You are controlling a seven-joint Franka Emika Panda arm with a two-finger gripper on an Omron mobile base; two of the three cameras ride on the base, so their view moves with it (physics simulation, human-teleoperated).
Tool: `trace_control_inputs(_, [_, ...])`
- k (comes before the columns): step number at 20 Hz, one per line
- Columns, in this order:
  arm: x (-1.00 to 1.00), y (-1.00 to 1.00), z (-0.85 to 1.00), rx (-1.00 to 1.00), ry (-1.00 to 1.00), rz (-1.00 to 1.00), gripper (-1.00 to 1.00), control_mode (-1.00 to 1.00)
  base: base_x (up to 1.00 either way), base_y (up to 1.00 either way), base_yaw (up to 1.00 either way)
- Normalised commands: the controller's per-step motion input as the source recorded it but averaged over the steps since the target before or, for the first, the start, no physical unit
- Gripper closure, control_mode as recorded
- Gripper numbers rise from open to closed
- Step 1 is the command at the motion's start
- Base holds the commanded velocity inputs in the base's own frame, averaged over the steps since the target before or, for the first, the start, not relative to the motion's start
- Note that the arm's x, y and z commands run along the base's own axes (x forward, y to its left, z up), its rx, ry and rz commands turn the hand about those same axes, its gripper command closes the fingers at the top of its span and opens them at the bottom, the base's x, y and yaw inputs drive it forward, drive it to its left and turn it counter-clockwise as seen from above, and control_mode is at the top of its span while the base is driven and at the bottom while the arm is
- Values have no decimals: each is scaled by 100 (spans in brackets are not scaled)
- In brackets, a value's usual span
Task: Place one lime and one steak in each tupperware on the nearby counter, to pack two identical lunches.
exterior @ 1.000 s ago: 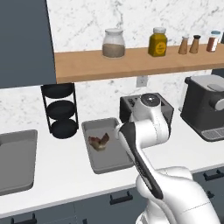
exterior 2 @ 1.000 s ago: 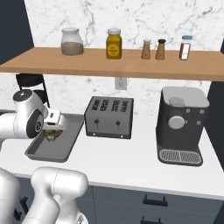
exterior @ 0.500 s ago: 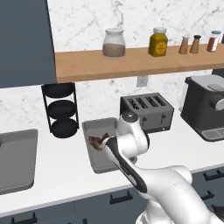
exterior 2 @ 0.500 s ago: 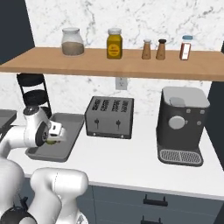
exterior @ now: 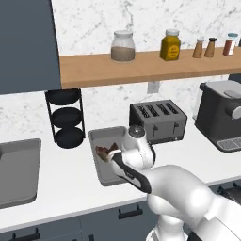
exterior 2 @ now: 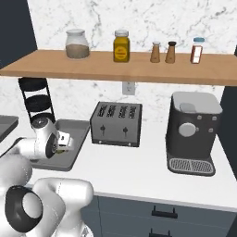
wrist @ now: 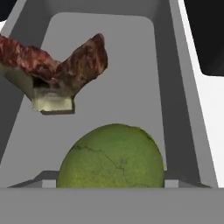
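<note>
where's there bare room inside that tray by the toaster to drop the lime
In the hand view, the grey rectangular tray has bare floor between the dark marbled steak and the yellow-green round lime, and along the wall on the view's right. The corner at the view's upper left is crowded by the steak. In the left base view, the white counter left of it holds the black rack and another grey tray.

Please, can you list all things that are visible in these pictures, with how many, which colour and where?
tupperware: two, grey, on the counter; one by the toaster, one at the left edge
steak: one, dark red-brown, in the tupperware by the toaster
lime: one, yellow-green, between the hand's fingertips over that tupperware
counter: one, white
rack: one, black, three tiers, by the wall
toaster: one, dark grey, right of the tupperware
coffee machine: one, dark grey, far right
shelf: one, wooden, carrying two jars and three small shakers
hand: one, closed on the lime
</note>
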Motion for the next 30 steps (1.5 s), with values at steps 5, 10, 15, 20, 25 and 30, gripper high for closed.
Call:
trace_control_inputs(5, [58, 37, -10, 0, 0, -1, -100, -100, 0, 0, 0])
trace_control_inputs(10, [12, 9, 37, 0, 0, -11, -100, -100, 0, 0, 0])
trace_control_inputs(15, [-14, -5, 57, 0, 1, -20, -100, -100, 0, 0, 0])
trace_control_inputs(20, [-73, -51, 93, 5, 0, -16, -100, -100, 0, 0, 0])
trace_control_inputs(25, [-89, -74, 86, 12, -5, -2, -100, -100, 0, 0, 0])
trace_control_inputs(30, [-83, -70, 57, 10, -6, 0, -100, -100, 0, 0, 0])
